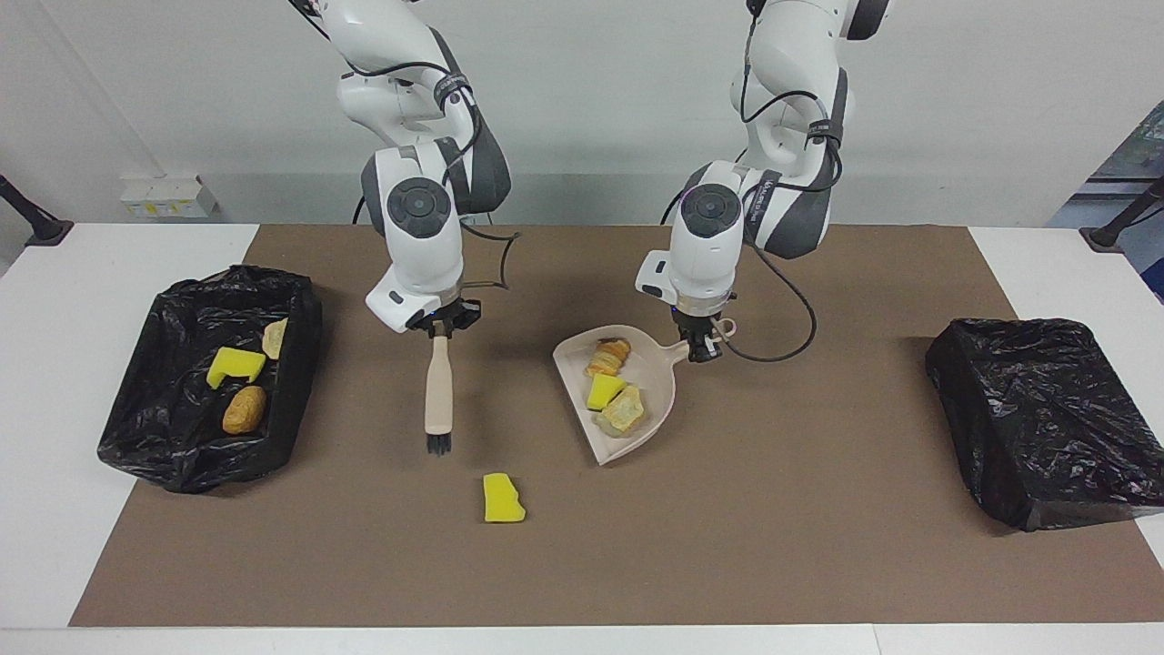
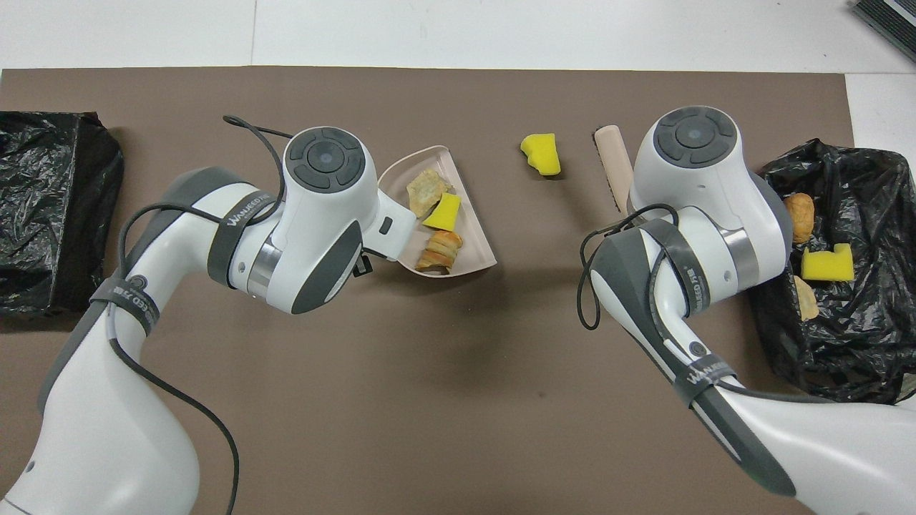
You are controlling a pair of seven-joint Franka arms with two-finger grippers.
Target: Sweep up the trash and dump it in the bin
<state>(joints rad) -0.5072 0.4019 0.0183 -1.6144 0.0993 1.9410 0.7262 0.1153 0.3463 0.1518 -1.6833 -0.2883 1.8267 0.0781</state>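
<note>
A loose yellow sponge piece of trash point(image 1: 502, 498) point(image 2: 540, 154) lies on the brown mat. My right gripper point(image 1: 439, 323) is shut on the handle of the beige brush point(image 1: 438, 400) point(image 2: 615, 168), whose bristle end hangs close beside that sponge, toward the right arm's end. My left gripper point(image 1: 700, 344) is shut on the handle of the beige dustpan point(image 1: 657, 400) point(image 2: 472, 239). The pan holds a croissant point(image 1: 607, 355), a yellow sponge chunk point(image 1: 602, 389) and a bread piece point(image 1: 624, 411). The open bin point(image 1: 173, 446) point(image 2: 844, 336) at the right arm's end holds three more pieces.
A closed box wrapped in black plastic point(image 1: 1046, 418) point(image 2: 50, 214) stands at the left arm's end of the table. The brown mat point(image 1: 773, 546) covers the middle of the white table.
</note>
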